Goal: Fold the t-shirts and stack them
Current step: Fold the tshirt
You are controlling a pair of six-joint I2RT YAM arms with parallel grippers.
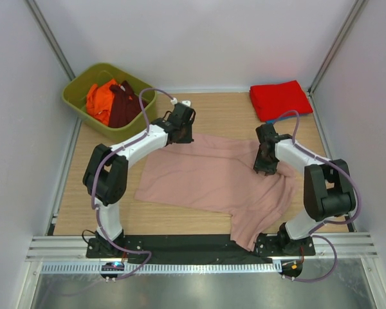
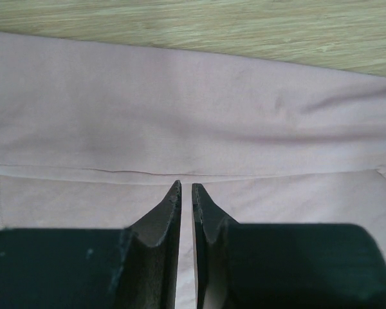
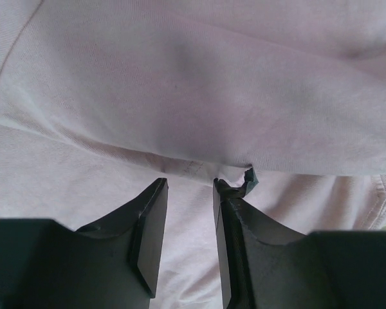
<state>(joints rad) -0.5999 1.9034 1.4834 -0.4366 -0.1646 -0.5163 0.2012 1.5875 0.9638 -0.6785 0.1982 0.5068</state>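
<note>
TOP: pink t-shirt [image 1: 209, 174] spread on table [image 1: 231, 106], one corner overhanging near edge; left gripper [image 1: 180, 134] at its far side, right gripper [image 1: 267, 165] at its right, apparently stationed for a fold | LEFT WRIST: jaws almost closed above cloth | RIGHT WRIST: jaws parted, empty, above cloth.

pink t-shirt [image 1: 212, 174] spread across the bench [image 1: 91, 217], one corner hanging over the near edge; red t-shirt [image 1: 280, 98] folded, far right; orange t-shirt [image 1: 98, 100] and maroon t-shirt [image 1: 123, 106] crumpled in the bin [image 1: 74, 96].
</note>
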